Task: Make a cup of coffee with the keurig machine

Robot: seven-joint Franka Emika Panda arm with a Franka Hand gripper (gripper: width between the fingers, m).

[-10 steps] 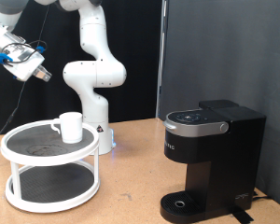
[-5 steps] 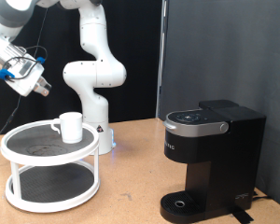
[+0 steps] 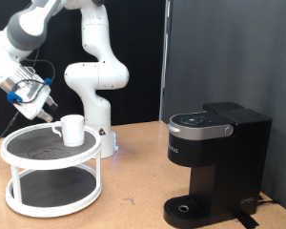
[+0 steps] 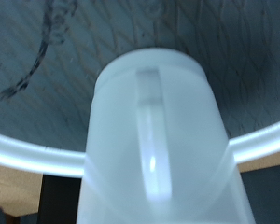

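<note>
The white cup stands upright on the top tier of a white two-tier round stand at the exterior view's left. My gripper hangs just left of and slightly above the cup, angled down toward it, with nothing between its fingers that I can see. In the wrist view the cup fills the middle, its handle facing the camera; no fingers show there. The black keurig machine stands at the exterior view's right with its lid down and nothing on its round drip base.
The arm's white base rises right behind the stand. A dark curtain backs the wooden table. The stand's dark top shelf surrounds the cup in the wrist view.
The gripper has come down and to the right over the last second, from high at the left toward the cup on the stand. Cup and machine have not moved.
</note>
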